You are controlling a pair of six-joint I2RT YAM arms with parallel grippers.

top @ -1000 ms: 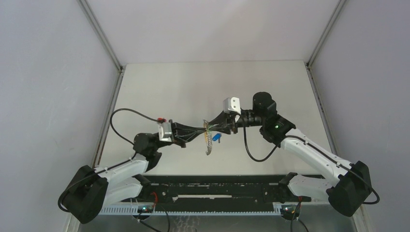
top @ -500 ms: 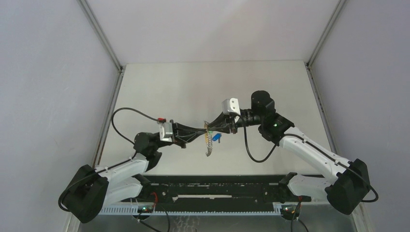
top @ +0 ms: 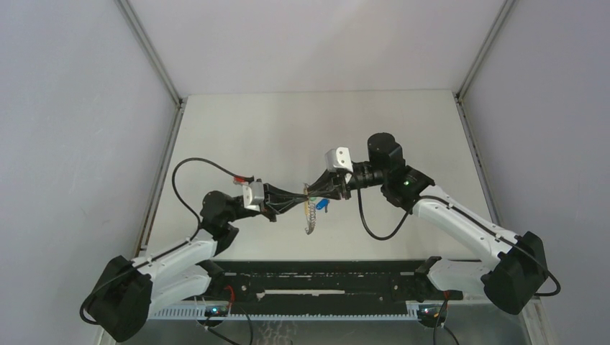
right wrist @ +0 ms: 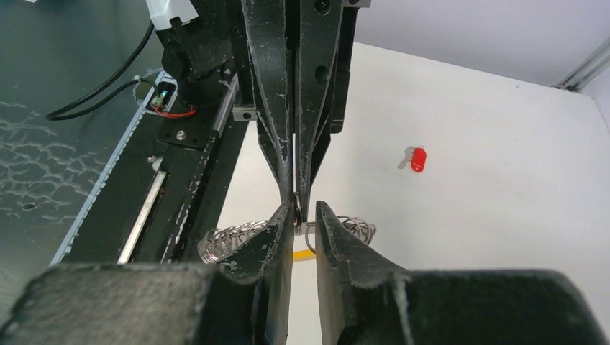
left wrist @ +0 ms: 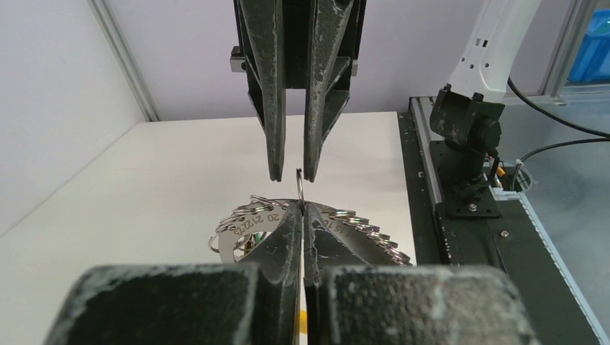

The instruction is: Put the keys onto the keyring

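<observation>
The left gripper [left wrist: 298, 210] is clamping tight on the keyring [left wrist: 298, 188], holding the thin ring edge-up above the table [right wrist: 503, 180]. The engraved metal tag [left wrist: 248, 228] and silvery chain [left wrist: 367, 233] are trailing just below it. The right gripper [left wrist: 293, 175] is meeting it tip to tip, its fingers standing narrowly apart on either side of the ring's top edge. A slim gap is showing, so it is gripping nothing and carrying no key.

The step in hand is probably steadying or parting the ring. Doing it well is calling for a small, square closing on the wire, without twisting it out of the left pinch.

Neither key is threaded yet. The red key [right wrist: 416, 159] is lying loose on the table, well apart, while the blue key [top: 321, 205] is showing just beside the meeting fingertips in the top view. A blue bin is showing beyond the table — both keys are sitting outside any container
</observation>
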